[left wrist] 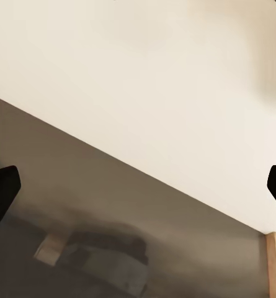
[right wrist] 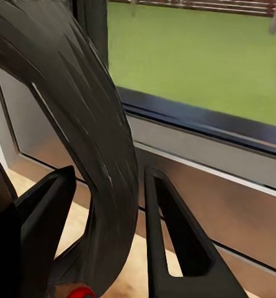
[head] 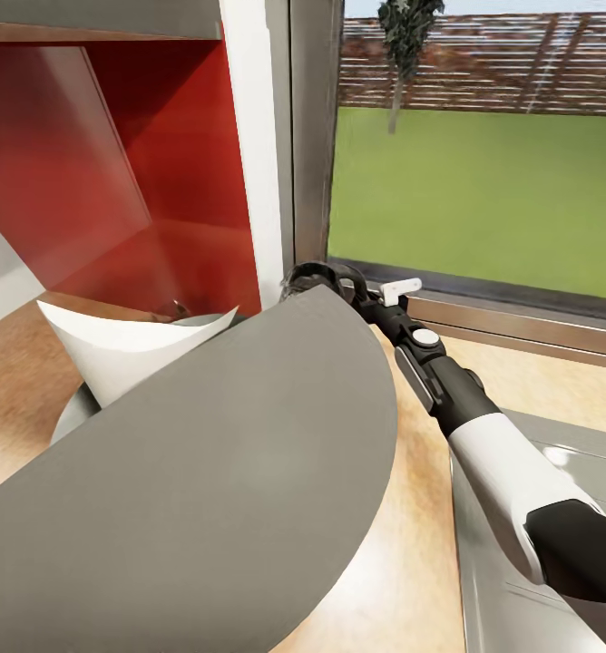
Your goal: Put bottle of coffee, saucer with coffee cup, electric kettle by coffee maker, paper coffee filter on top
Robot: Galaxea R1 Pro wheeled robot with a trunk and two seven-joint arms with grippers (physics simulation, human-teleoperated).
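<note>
A broad grey rounded shape fills the lower left of the head view close under the camera, over the wooden bench (head: 403, 580). The electric kettle's dark curved handle (right wrist: 94, 143) shows best in the right wrist view, where it runs between the two black fingers (right wrist: 48, 211) of the right claw (right wrist: 106, 217); the fingers stand clear of it on both sides, so the right claw is open around the handle. In the head view the same handle (head: 314, 272) peeks out as a dark loop above the grey shape's far edge, with the right arm (head: 484, 435) reaching up to it from the lower right.

Just behind the grey shape's left edge stands a white paper coffee filter (head: 131, 345), its cone open upward; what it rests in is mostly hidden by the grey shape. Beyond it is a red panel (head: 140, 181), then a white frame post (head: 262, 145). A window (head: 484, 181) with a white latch (head: 400, 290) looks onto green lawn, and a steel sink (head: 557, 453) lies under the right arm.

The left wrist view looks at a pale wall (left wrist: 150, 81) and a grey surface, with the left claw's (left wrist: 138, 186) dark fingertips (left wrist: 1, 192) at opposite edges, spread wide with nothing between them.
</note>
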